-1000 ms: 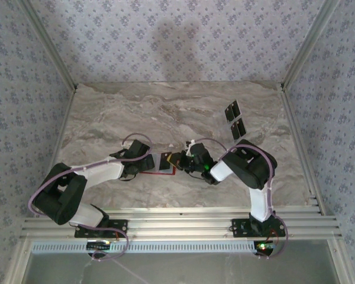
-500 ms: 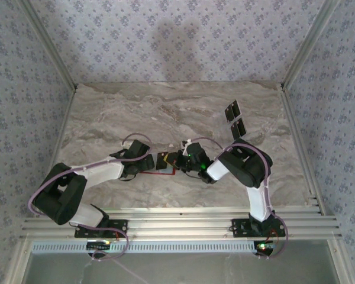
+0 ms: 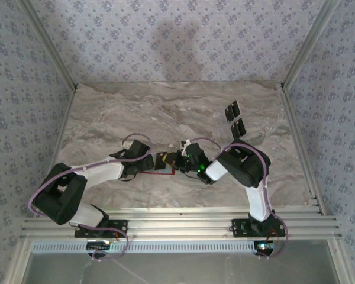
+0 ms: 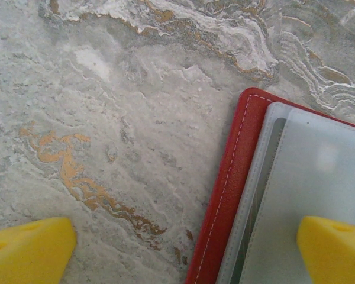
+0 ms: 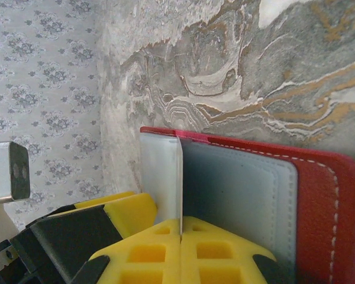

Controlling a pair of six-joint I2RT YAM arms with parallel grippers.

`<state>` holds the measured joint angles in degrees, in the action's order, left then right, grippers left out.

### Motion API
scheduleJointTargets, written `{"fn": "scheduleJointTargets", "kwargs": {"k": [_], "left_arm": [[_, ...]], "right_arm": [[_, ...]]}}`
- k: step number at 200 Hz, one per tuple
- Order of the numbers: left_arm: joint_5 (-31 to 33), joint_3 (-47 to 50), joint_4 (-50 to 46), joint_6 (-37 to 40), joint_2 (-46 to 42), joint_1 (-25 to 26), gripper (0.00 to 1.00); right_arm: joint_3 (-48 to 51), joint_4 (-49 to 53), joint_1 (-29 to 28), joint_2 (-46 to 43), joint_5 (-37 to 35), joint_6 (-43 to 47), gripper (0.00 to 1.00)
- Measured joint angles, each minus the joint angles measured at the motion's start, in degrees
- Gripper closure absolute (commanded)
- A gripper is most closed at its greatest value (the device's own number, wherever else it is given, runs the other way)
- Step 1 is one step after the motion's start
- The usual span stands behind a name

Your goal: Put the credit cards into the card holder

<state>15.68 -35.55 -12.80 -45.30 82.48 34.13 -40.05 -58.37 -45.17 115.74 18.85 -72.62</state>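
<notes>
The card holder (image 3: 167, 171) is lying open on the marble surface (image 3: 165, 112), front-middle, btwn the two arms. Its red outside is facing down and its grey pockets (image 5: 236, 189) are facing up, so a slot can be reached from above. The right end effector (image 5: 180, 228) is pressing its yellow fingers together on a thin held card (image 5: 180, 177), which is showing edge-on in the right wrist view. It's keeping the card tilted nearly flat right over the pockets, prob. b/c the leading edge has to meet a slot mouth before it can slide in. Can't tell whether that edge is already inside a slot or just resting against the pocket face. The left end effector (image 4: 183, 254) is hanging w/ its fingers spread wide, gripping nothing. It's straddling the holder's stitched red edge, w/ one pad (image 4: 331, 251) sitting over the grey pocket and the other (image 4: 26, 251) over bare stone. My read: it's parked there to brace the holder so it isn't skidding away when the card gets pushed; actual contact w/ the pocket can't be confirmed. Two more credit cards (image 3: 231, 110) (image 3: 239, 126) are sitting at the far right of the surface, well apart from the holder and not yet loaded, so the task is looking early on.
</notes>
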Motion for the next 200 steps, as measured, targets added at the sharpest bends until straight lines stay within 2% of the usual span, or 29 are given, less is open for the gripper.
{"fn": "scheduleJointTargets", "kwargs": {"k": [200], "left_arm": [[0.17, 0.11, 0.20, -0.07, 0.00, 0.00, 0.01]], "right_arm": [[-0.87, 1.14, -0.74, 0.33, -0.13, -0.02, 1.00]]}}
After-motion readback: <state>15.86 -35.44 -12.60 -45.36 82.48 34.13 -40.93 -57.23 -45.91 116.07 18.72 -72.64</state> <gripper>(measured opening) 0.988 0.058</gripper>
